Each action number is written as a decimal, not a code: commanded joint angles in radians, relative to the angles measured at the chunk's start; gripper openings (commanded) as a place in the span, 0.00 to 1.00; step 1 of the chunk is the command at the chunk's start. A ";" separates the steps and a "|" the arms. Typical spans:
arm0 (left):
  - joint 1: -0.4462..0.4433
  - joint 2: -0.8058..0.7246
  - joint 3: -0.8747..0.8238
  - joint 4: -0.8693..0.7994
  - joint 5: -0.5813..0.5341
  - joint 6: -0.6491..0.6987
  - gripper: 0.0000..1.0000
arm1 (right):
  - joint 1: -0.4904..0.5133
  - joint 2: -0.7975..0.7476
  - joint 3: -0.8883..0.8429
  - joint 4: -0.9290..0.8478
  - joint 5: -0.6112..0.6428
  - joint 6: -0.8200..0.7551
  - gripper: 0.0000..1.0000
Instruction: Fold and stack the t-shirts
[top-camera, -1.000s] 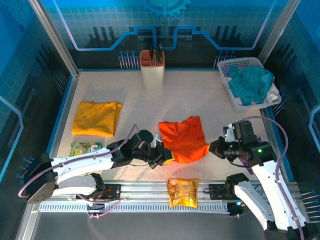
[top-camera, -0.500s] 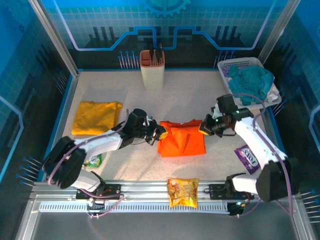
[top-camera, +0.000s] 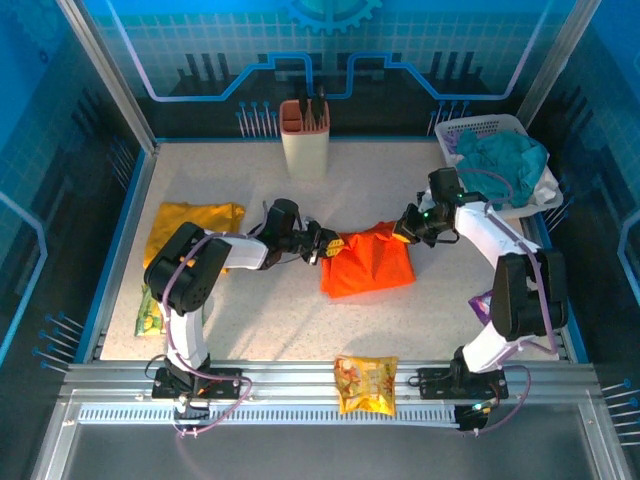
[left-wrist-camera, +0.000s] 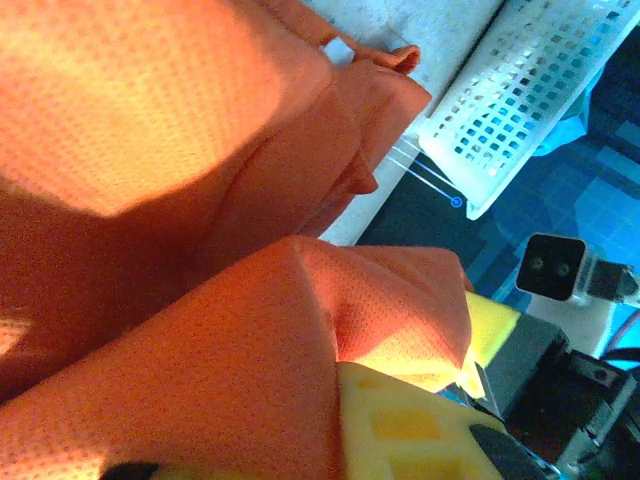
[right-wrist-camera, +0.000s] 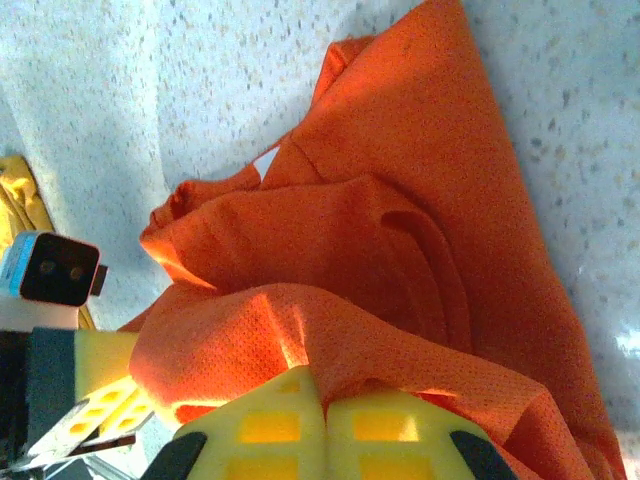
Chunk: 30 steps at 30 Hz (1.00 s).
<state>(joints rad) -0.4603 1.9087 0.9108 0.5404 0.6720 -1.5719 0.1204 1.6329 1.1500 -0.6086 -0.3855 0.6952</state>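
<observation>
Orange t-shirt (top-camera: 368, 268) is getting halved, hem carried far-side since 1 s ago; R tool (right-wrist-camera: 322, 388) pinching it, L tool (top-camera: 328, 247) grip: can't tell.

My speckled table (top-camera: 380, 185) bears the orange t-shirt (top-camera: 368, 268) at centre, the mustard t-shirt (top-camera: 192, 226) at left, a utensil holder (top-camera: 305, 150) behind, and a white basket (top-camera: 478, 123) back-right.
</observation>
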 joint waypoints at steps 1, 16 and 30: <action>0.019 0.006 0.071 0.002 0.048 0.036 0.12 | -0.015 0.044 0.072 0.045 -0.029 -0.006 0.03; 0.075 0.002 0.128 -0.206 0.000 0.184 0.14 | -0.020 0.167 0.134 0.109 -0.038 0.001 0.05; 0.104 -0.112 0.153 -0.469 -0.130 0.372 0.46 | -0.037 0.095 0.110 0.159 -0.098 -0.018 0.79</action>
<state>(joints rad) -0.3561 1.8820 1.0321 0.1761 0.5892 -1.2827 0.1051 1.7958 1.2602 -0.4656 -0.4370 0.6979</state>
